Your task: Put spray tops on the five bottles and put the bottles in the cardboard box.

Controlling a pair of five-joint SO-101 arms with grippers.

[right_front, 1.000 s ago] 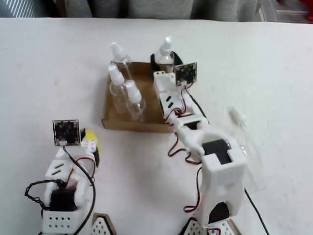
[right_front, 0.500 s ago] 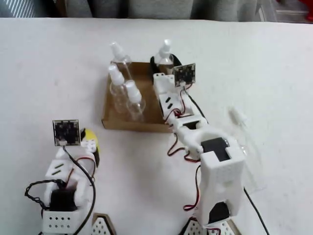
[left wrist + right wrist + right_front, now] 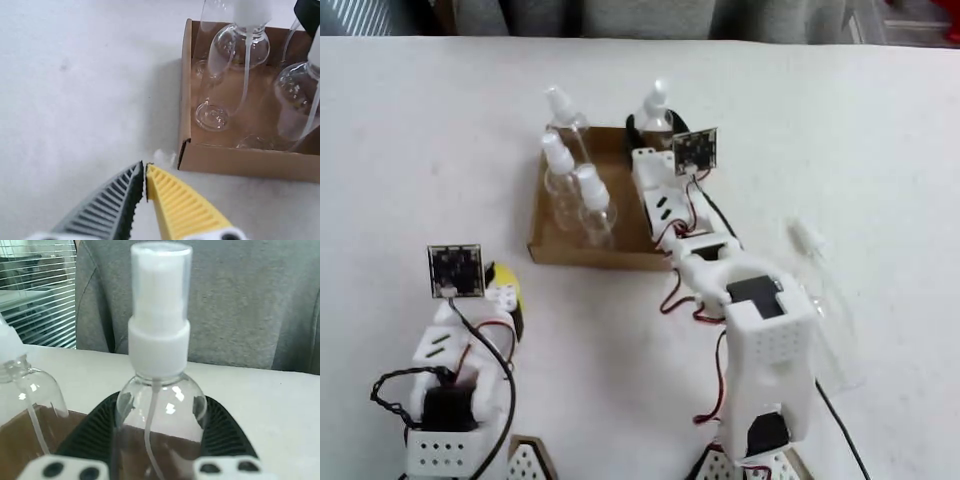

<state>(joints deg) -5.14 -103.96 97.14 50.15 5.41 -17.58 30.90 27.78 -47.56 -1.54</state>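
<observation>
R hand (image 3: 657,130) clamped on a bottle (image 3: 160,340), spray top on, upright at the far-right corner of the cardboard box (image 3: 590,256); can't tell if its base touches the box floor; 3 other bottles (image 3: 560,175) w/ tops stand inside the box, toward its left side; L hand (image 3: 144,172) has fingers together, gripping nothing, low over the table (image 3: 440,120) just off the box's near-left corner; loose spray top (image 3: 807,237) lies well right of the box
</observation>
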